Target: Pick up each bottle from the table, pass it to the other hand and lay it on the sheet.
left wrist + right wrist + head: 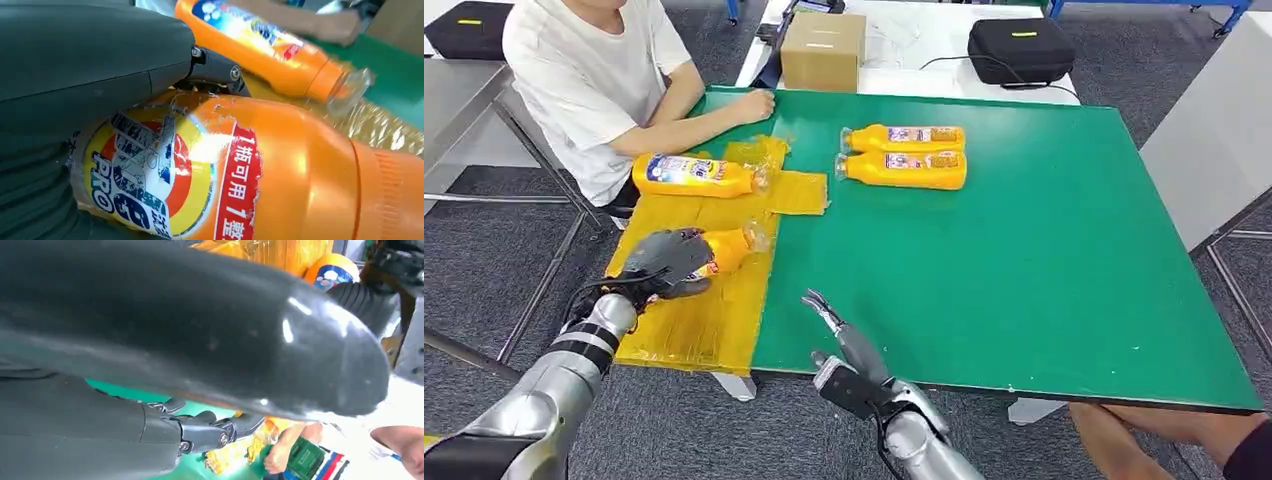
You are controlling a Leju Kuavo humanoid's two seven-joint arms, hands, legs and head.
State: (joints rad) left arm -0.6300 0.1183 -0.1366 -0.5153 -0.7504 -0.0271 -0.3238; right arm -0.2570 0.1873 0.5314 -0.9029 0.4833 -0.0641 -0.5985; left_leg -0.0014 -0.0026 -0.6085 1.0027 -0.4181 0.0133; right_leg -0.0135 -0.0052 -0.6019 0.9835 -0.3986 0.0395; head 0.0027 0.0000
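The right hand (844, 345) hangs at the table's (1024, 290) near edge, fingers apart and empty. The left hand (664, 262) has its fingers clamped on an orange bottle (729, 247) low over the yellow sheet (699, 320). Released tilted, that glossy bottle would likely settle on the crinkled film. Beyond the fingers lies another bottle (694, 175); farther, two more (904, 155).

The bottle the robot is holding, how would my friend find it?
Find the green table, then the yellow sheet along its left edge. Two orange bottles lie there; yours is the nearer bottle, wrapped by the robot's left hand, while the other bottle lies untouched.
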